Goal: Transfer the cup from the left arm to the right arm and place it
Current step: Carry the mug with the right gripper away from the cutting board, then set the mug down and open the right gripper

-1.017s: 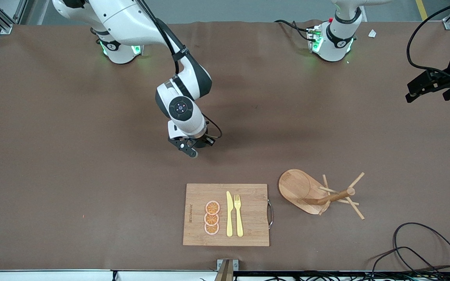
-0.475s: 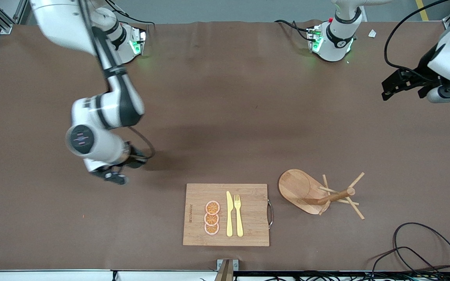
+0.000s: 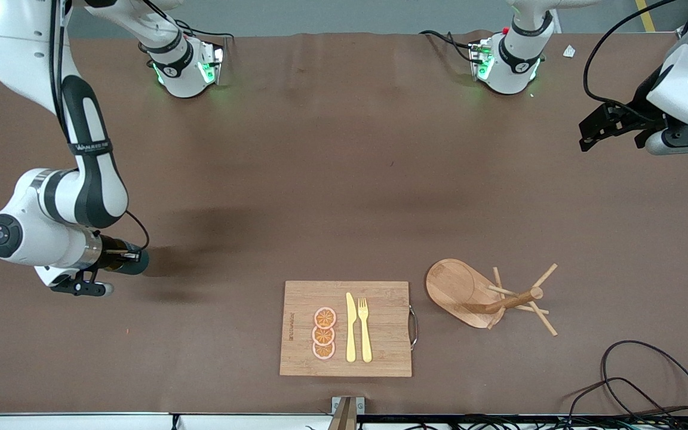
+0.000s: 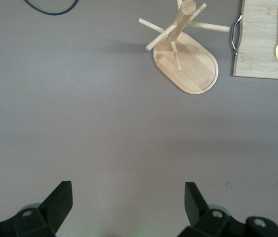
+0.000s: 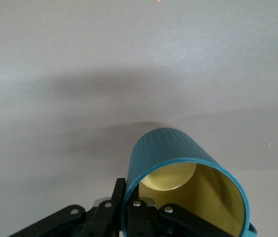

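The cup point(image 5: 176, 160) is dark teal with a tan-yellow inside. My right gripper point(image 5: 129, 200) is shut on its rim wall, one finger inside and one outside. In the front view the right gripper point(image 3: 116, 258) holds the cup point(image 3: 135, 263) upright, low over the bare table at the right arm's end. My left gripper point(image 3: 604, 126) is open and empty, up over the left arm's end of the table. Its spread fingers show in the left wrist view point(image 4: 59, 200), with bare table between them.
A wooden cutting board point(image 3: 380, 352) near the front edge holds three orange slices point(image 3: 323, 333), a yellow knife point(image 3: 350, 327) and a fork point(image 3: 365, 329). A wooden mug tree point(image 3: 487, 295) stands beside it and also shows in the left wrist view point(image 4: 183, 54). Black cables point(image 3: 648, 382) lie at the front corner.
My right arm has swung the cup from the middle of the table out to the right arm's end. My left gripper has shifted slightly inward at its own end.
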You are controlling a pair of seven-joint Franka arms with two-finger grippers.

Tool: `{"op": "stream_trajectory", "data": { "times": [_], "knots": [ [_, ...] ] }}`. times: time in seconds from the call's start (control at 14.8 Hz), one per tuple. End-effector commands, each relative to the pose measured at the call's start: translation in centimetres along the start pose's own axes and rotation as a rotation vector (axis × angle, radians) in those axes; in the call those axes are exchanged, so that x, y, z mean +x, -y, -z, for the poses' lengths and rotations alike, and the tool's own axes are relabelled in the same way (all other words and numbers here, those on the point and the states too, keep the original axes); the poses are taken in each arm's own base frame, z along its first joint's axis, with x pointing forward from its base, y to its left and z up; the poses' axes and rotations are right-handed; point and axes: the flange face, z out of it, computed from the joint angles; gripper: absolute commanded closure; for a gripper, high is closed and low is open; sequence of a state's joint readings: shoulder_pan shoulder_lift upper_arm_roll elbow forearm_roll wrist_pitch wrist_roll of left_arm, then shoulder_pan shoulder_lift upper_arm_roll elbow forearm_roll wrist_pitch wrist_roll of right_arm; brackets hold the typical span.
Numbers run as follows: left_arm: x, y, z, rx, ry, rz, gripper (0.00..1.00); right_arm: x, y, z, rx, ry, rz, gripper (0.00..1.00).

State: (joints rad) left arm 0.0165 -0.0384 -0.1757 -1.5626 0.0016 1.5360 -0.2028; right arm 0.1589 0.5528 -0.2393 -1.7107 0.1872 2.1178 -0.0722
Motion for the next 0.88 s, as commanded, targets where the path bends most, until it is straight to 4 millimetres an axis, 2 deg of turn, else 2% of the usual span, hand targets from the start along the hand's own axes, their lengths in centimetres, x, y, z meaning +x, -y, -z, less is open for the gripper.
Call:
{"op": "stream_trajectory", "data": {
  "times": [0.0, 0.07, 0.2, 0.27, 0.41, 0.61, 0.81],
  "knots": [
    [-0.7, 0.4, 0.4, 0.003, -0.016, -0.01, 0.0, 0.3, -1.7, -2.6, 0.03, 0.003, 0.032, 0.96],
    [-0.7, 0.5, 0.5, 0.003, -0.016, -0.008, 0.0, 0.4, -1.8, -2.6, 0.038, 0.002, 0.026, 0.89],
    [-0.5, 0.6, 0.2, 0.004, -0.01, -0.007, 0.0, 0.7, -1.7, -1.9, 0.053, -0.013, 0.016, 0.62],
    [-0.4, 0.6, 0.1, 0.002, -0.008, -0.005, 0.0, 1.1, -1.4, -0.9, 0.053, -0.028, 0.022, 0.38],
    [-0.4, 0.7, 0.1, 0.002, -0.008, -0.004, 0.0, 1.2, -1.9, 1.4, 0.047, -0.063, 0.048, 0.02],
    [-0.5, 0.7, 0.2, 0.002, -0.011, -0.004, 0.0, 0.2, -2.1, 10.2, 0.057, -0.186, 0.103, 0.0],
    [-0.8, -0.1, 0.7, 0.001, -0.019, 0.001, 0.0, -4.1, -2.3, 18.9, 0.005, -0.173, 0.146, 0.0]
  ]
}}
